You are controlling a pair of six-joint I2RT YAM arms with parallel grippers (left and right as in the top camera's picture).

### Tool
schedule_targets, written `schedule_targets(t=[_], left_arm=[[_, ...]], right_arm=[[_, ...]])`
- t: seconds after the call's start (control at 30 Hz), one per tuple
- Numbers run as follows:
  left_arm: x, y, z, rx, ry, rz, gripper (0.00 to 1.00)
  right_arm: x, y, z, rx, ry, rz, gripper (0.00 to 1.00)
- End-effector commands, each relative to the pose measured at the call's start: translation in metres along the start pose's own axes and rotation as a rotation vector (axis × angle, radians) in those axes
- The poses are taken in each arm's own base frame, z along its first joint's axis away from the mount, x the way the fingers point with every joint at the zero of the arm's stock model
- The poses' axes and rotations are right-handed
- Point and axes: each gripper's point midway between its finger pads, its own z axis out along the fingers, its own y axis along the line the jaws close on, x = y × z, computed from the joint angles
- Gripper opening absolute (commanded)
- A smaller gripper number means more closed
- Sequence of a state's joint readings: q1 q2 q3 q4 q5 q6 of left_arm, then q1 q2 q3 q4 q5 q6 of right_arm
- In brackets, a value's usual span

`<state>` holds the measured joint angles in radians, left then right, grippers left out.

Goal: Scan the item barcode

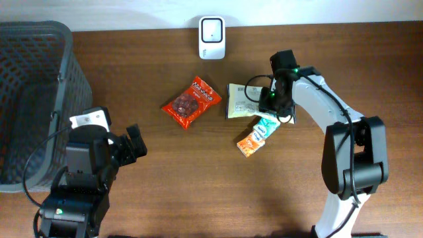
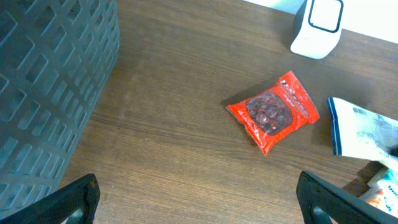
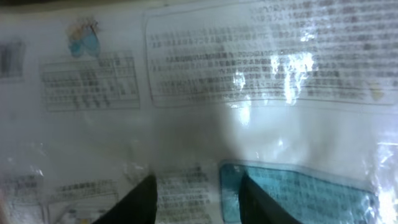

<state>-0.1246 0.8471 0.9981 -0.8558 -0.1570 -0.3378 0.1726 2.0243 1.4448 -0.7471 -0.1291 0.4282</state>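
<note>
1. One dark mesh basket [image 1: 63,79], at the left edge of the frame.
2. One white barcode scanner [image 1: 211,38], top centre.
3. One red snack packet [image 1: 191,102], centre.
4. One white printed packet [image 1: 239,101], right of centre.
5. Two small sachets just below it: a teal sachet [image 1: 266,127] and an orange sachet [image 1: 250,143].

Mock shop checkout on a bench: small white box-shaped barcode scanner [image 1: 211,38], dark grey plastic lattice basket [image 1: 39,39], red plastic snack packet [image 1: 191,102] on brown wood-grain table [image 1: 198,178].

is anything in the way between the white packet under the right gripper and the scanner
Nothing visible does. Bare table runs from the white packet to the scanner; the red snack bag lies left of that path. The right gripper is directly over the packet.
</note>
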Motion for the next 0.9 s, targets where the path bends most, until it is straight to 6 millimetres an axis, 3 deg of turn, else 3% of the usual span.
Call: schedule_targets(t=[0.0,0.1,0.17,0.27,0.33,0.43,0.53,0.6,0.67,0.73,0.87], left_arm=[[0.0,0.001,0.0,0.001,-0.004,-0.013,0.99],[0.0,0.001,0.0,0.001,-0.004,-0.013,0.99],[0.0,0.001,0.0,0.001,-0.004,-0.013,0.99],[0.0,0.001,0.0,0.001,-0.004,-0.013,0.99],[0.0,0.001,0.0,0.001,-0.004,-0.013,0.99],[0.0,0.001,0.0,0.001,-0.004,-0.013,0.99],[0.0,0.001,0.0,0.001,-0.004,-0.013,0.99],[0.0,0.001,0.0,0.001,-0.004,-0.013,0.99],[0.0,0.001,0.0,0.001,-0.004,-0.013,0.99],[0.0,0.001,0.0,0.001,-0.004,-0.013,0.99],[0.0,0.001,0.0,0.001,-0.004,-0.013,0.99]], right_arm=[[-0.026,0.014,0.006,-0.07,-0.128,0.028,0.43],[-0.048,0.025,0.001,-0.106,-0.224,-0.049,0.49],[-0.043,0.03,-0.003,-0.135,-0.197,-0.052,0.48],[-0.036,0.048,-0.041,-0.204,-0.154,-0.105,0.47],[-0.029,0.048,-0.047,-0.191,-0.12,-0.101,0.43],[-0.014,0.048,-0.024,-0.174,-0.064,-0.105,0.41],[0.018,0.055,0.019,-0.133,0.062,-0.087,0.39],[0.019,0.064,0.034,-0.14,0.053,-0.12,0.4],[0.006,0.077,0.035,-0.176,-0.016,-0.213,0.42],[-0.008,0.081,0.024,-0.186,-0.053,-0.264,0.45],[-0.025,0.065,-0.042,-0.148,-0.039,-0.203,0.45]])
